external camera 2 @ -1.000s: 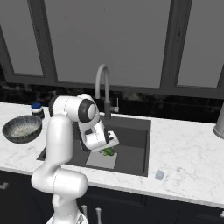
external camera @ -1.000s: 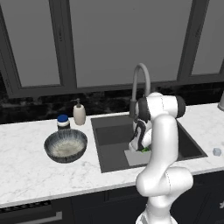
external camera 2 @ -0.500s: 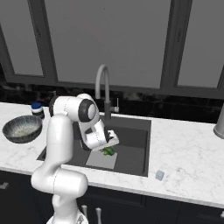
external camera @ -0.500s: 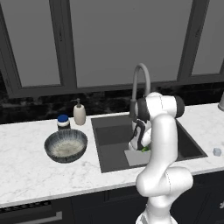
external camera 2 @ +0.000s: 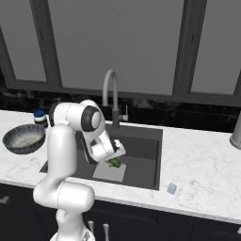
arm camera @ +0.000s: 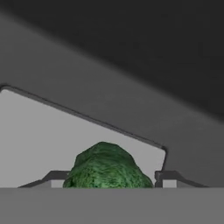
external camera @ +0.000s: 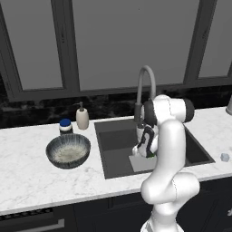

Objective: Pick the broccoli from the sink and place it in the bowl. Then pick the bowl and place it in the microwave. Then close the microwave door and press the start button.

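The white arm bends down into the sink (external camera: pixel 118 140), a dark grey recessed basin set in a white marbled counter (external camera: pixel 27 181). The gripper (external camera 2: pixel 114 159) is low over the basin's pale square floor patch (external camera 2: pixel 109 172), with the broccoli (arm camera: pixel 106 168) between its two finger tips. In the hand view the green floret sits on that pale patch, and a dark finger tip (arm camera: pixel 54 177) stands at each side of it, very close to its flanks; whether the tips press on it cannot be told, so the grip is not certain. In the right base view a bit of green shows just below the hand, at the patch's far edge.

The bowl (external camera: pixel 68 151), mottled blue-grey with a speckled whitish inside, stands on the counter to the left of the sink, well apart from the gripper. Behind it are a small jar with a blue lid (external camera: pixel 65 126) and a pale soap dispenser (external camera: pixel 82 117). The curved grey faucet (external camera: pixel 144 90) rises behind the basin. A small pale cube (external camera 2: pixel 172 188) lies on the counter to the right of the sink.
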